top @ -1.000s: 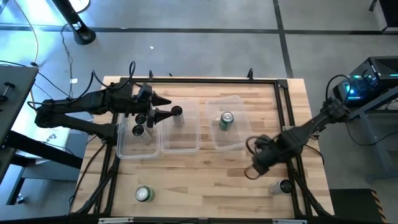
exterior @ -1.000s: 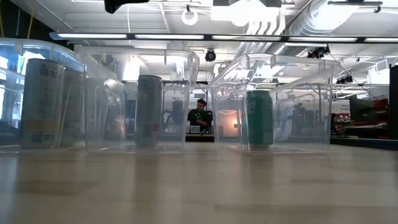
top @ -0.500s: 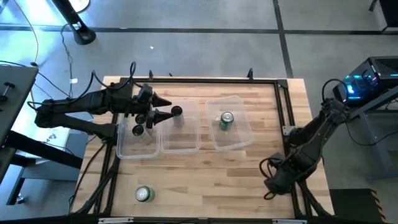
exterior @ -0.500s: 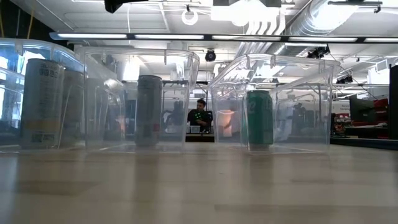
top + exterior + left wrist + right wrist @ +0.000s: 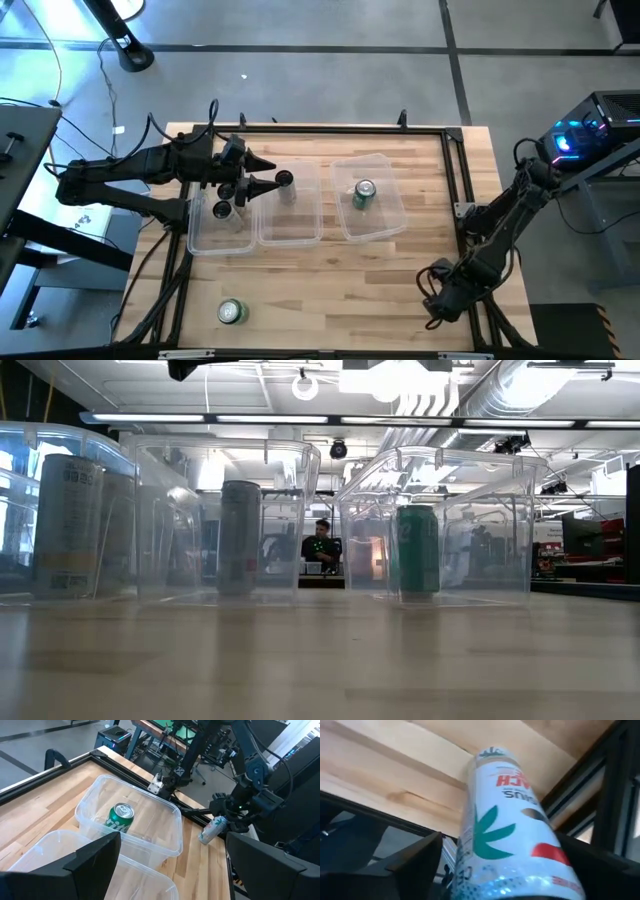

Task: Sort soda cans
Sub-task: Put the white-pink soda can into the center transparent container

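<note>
Sorted: green can [image 5: 363, 193] in right tub [image 5: 392, 222], pale can [image 5: 286, 183] in middle tub [image 5: 290, 235], two pale cans [image 5: 222, 210] in left tub [image 5: 215, 245]. Outstanding: second green can [image 5: 231, 312], loose on the table, and a white can [image 5: 507, 835] lying between the spread, unclosed fingers of the right gripper [image 5: 440, 300]. Left gripper [image 5: 268, 172] hovers released, pale can just beyond its fingertips.

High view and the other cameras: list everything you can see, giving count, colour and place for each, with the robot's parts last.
Table: one, light wood, dark frame round it.
Tubs: three, clear plastic, in a row.
Green cans: two; one upright in the right tub, one upright on the bare table, left side.
Pale cans: four; two in the left tub, one in the middle tub, one lying at the table's right edge.
Person: one, dark top, in the room behind.
Left gripper: open, above the left and middle tubs.
Right gripper: open, fingers either side of the lying pale can.
</note>
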{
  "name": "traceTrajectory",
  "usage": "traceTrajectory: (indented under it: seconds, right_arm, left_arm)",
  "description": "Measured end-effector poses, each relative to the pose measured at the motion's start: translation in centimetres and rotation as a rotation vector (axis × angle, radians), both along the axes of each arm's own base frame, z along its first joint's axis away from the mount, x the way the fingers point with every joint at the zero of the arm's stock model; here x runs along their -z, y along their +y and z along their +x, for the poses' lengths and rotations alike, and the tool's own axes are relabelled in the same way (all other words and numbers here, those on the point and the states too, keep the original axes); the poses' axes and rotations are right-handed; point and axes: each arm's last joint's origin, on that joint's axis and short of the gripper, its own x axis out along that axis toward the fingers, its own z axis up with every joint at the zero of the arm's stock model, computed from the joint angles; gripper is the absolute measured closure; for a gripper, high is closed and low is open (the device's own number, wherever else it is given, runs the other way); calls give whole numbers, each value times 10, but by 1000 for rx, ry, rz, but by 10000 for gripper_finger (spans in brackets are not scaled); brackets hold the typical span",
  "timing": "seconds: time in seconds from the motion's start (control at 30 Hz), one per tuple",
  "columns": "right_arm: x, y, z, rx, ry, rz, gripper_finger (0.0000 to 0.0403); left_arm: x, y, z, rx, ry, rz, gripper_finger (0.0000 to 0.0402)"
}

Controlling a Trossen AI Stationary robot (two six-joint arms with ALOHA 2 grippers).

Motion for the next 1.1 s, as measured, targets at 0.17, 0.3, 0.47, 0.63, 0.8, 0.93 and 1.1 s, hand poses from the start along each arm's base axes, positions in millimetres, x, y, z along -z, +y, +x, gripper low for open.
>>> traceTrajectory:
  seconds: [0.17, 0.3, 0.47, 0.63, 0.8, 0.93, 1.1]
  right_arm:
    - [-17, -2, 5, -42, -73, -41, 174]
    - [-57, -13, 12, -118, -173, -144, 175]
    - [-120, -40, 32, -220, -450, -317, 175]
    - [-174, -82, 62, -269, -763, -551, 175]
    - [-191, -129, 108, -388, -922, -706, 175]
    - [-179, -163, 157, -525, -964, -716, 175]
    - [-139, -199, 211, -618, -943, -593, 175]
  left_arm:
    - [0, 0, -1, 1, -2, 5, 46]
    - [-1, 2, -1, -6, -3, 28, 46]
    - [-3, 10, -1, -51, -22, 30, 46]
    - [-4, 14, -2, -73, -35, 14, 46]
    - [-4, 14, -2, -75, -35, 6, 46]
    - [-4, 13, -2, -69, -36, -5, 46]
    - [-4, 13, -1, -47, -36, -12, 46]
